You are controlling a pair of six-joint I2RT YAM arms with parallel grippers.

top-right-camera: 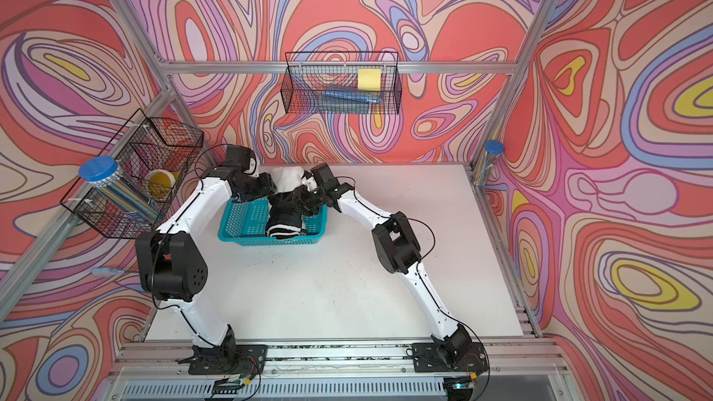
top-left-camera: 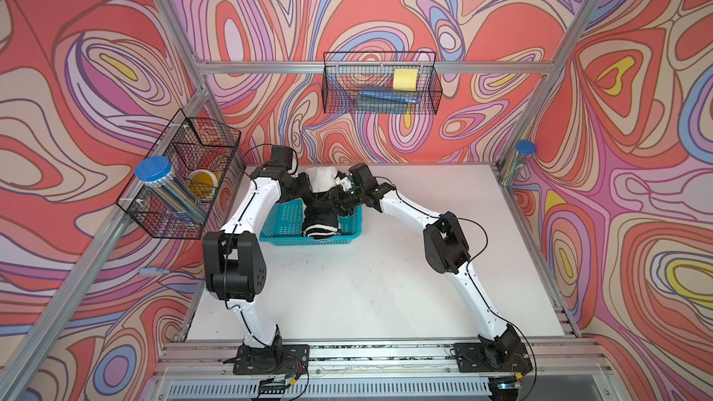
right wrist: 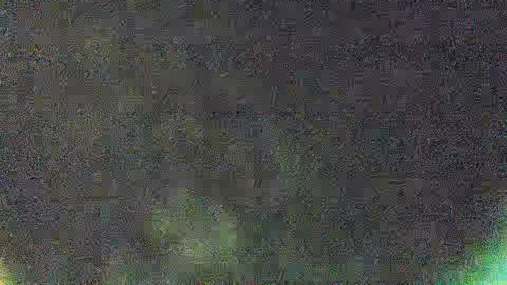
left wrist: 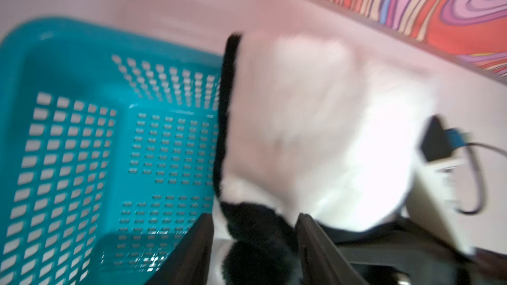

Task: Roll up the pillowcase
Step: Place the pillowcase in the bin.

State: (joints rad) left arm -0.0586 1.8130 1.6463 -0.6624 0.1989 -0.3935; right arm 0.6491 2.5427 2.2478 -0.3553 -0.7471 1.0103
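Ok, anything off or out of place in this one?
Yes. The right wrist view is only dark noise and shows nothing. Also, the rolled pillowcase does not fit inside the teal basket: its white end sticks out past the far rim.

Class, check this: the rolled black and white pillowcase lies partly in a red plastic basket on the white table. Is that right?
Not quite. The basket is teal, not red, as both top views show. The rest holds: the rolled pillowcase lies partly in it, on the white table.
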